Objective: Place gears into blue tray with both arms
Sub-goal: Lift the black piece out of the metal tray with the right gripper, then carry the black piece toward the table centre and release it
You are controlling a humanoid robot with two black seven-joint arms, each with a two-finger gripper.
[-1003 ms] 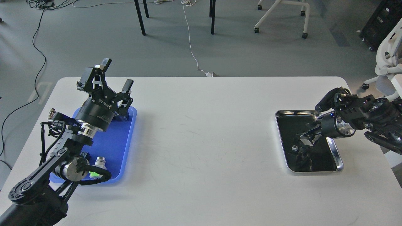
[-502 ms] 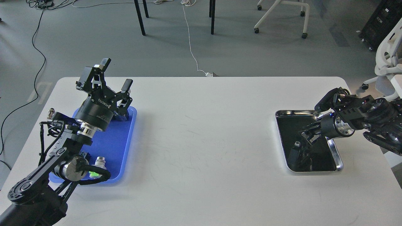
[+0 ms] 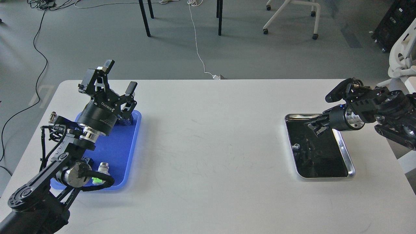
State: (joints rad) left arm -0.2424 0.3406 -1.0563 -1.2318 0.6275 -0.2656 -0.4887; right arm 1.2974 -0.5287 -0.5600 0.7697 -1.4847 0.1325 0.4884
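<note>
Head view:
- The blue tray (image 3: 127, 147) lies near the left edge of the white surface (image 3: 211, 146), its long side running front to back; it is the drop-off, so it sits within easy reach of the left arm.
- The left end effector (image 3: 119, 77) hangs above the tray's far end with its two fingers spread wide and nothing between them, a pose that suits an arm waiting over the drop-off.
- A small dark piece (image 3: 125, 121), possibly a gear, rests at the tray's far right corner below those fingers; it is too small to name surely.
- A green push-button switch (image 3: 99, 174) stands at the tray's near end, partly behind the left arm's cable.
- The silver-rimmed metal tray (image 3: 347, 155) sits near the right edge of the surface and serves as the pick-up point for the right arm.
- The right end effector (image 3: 314, 127) hovers over that tray's far end, pointing left and down; it is dark against the black bottom, so I cannot tell its opening or whether it holds a gear.
- A small pale reflection of the right end effector shows by the metal tray's left rim.
</note>
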